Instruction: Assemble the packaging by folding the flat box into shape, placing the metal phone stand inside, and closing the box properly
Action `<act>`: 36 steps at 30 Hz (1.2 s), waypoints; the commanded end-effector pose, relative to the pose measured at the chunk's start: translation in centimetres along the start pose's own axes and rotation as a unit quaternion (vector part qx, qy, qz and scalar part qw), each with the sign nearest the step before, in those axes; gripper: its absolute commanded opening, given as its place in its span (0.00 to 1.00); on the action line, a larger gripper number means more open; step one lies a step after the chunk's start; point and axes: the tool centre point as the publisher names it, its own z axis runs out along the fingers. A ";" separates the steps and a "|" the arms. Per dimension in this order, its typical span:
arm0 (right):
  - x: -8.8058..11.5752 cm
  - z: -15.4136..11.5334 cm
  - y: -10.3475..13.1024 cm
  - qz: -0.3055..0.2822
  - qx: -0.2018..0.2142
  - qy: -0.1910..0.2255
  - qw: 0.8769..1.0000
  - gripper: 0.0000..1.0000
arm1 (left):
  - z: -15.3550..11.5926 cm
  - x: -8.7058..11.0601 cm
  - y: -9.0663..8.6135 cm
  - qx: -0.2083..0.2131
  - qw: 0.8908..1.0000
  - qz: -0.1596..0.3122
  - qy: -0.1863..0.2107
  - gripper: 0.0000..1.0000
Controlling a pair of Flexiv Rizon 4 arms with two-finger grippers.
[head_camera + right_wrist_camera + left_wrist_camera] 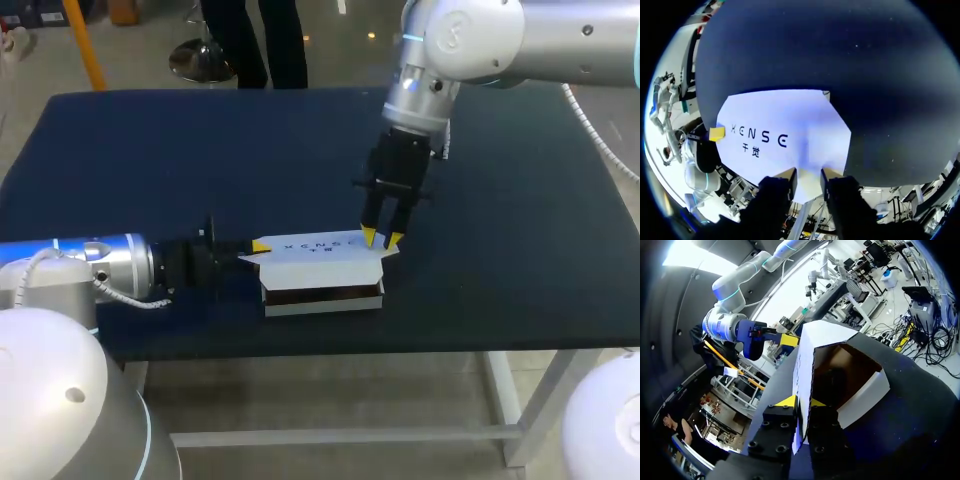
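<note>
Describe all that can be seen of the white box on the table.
The white box looks like thin cardboard, white outside, brown inside, with dark print on its top panel. It lies partly folded near the front edge of the table, its front open. The left gripper pinches a white panel at its left end; the partly closed right gripper touches the top's right end from above. The inside is too dark to read.

place: robotics laboratory | sign 1: wide table [520,200] with dark blue cloth top on a white metal frame | sign 2: silver-white jointed robot arm [90,265] at the table's left edge | sign 3: second silver-white jointed robot arm [480,40] above the table's far right part
</note>
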 end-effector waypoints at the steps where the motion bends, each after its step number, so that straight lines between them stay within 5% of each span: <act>1: -0.1 0.1 -0.2 0.000 -0.002 0.000 1.000 0.35 | -0.2 0.2 0.0 -0.001 1.000 0.002 -0.005 0.14; 17: 0.1 0.1 -0.2 -0.001 -0.003 -0.002 1.000 0.35 | -2.6 -0.2 -0.6 -0.018 0.999 0.016 -0.024 0.27; 29: 0.1 0.1 -0.2 -0.001 -0.006 -0.004 1.000 0.35 | -6.9 -0.3 -1.0 -0.083 0.996 0.015 -0.007 0.33; 36: 0.3 0.3 -0.1 -0.002 -0.007 -0.004 1.000 0.35 | -8.8 -1.6 -1.6 -0.095 0.994 -0.033 0.046 0.63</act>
